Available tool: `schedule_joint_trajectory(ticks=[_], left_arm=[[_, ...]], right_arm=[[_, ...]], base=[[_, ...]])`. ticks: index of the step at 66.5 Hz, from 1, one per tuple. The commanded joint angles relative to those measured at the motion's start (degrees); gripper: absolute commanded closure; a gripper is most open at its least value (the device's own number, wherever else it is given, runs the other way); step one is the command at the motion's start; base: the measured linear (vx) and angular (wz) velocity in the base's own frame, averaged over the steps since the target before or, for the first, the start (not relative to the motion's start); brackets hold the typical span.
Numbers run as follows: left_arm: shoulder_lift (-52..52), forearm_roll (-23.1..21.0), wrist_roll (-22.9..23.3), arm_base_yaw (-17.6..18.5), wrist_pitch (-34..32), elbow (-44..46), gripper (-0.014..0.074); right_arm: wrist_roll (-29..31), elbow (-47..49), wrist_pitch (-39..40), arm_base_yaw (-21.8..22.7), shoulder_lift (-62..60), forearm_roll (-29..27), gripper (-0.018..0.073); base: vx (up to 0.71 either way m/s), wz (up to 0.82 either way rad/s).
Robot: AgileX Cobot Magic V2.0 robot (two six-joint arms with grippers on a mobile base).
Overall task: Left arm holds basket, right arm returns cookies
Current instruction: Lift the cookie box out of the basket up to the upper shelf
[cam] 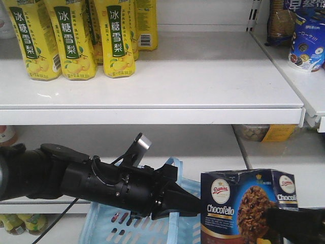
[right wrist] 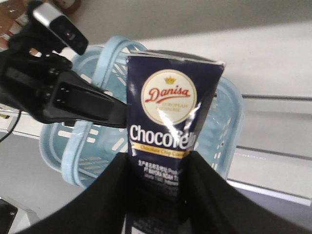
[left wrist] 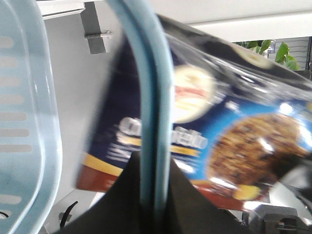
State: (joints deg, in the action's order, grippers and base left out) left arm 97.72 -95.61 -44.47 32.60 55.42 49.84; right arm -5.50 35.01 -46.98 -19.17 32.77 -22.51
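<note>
Jaws of right gripper (right wrist: 158, 161) clamp cookies (right wrist: 168, 126) above basket (right wrist: 229, 122).

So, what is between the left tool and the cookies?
Only the basket handle, seen in the left wrist view; the left tool grips it before the cookies.

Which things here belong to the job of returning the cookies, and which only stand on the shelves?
Job: cookies, in right hand; basket, its handle in left hand.

Just there: yellow bottles; blue tub; yellow packet.
</note>
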Motion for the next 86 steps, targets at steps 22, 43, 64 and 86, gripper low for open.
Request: schedule_joint_trajectory(ticks=[22, 43, 64, 86], left_arm=[[-2.8, -3.7, -0.9, 0.0, 3.2, 1.6, 0.0603], [-2.8, -3.7, -0.9, 0.0, 3.2, 1.6, 0.0603], [-2.8, -3.7, -0.9, 0.0, 3.2, 1.6, 0.0603], [-2.8, -3.7, -0.9, 0.0, 3.2, 1.6, 0.0603]], right_arm=[[-2.7, 24.0, -2.1, 0.1, -6.2, 8.0, 0.0314], [3.8, 24.1, 22.1, 0.1, 2.3, 14.4, 0.0314], [9.4, 24.1, 46.2, 0.1, 19.2, 15.2, 0.0314], [12.0, 24.1, 53.8, 0.1, 37.4, 14.6, 0.0314]], base=[[0.0, 0.0], [0.0, 0.0], [0.0, 0.0], [0.0, 0.0]])
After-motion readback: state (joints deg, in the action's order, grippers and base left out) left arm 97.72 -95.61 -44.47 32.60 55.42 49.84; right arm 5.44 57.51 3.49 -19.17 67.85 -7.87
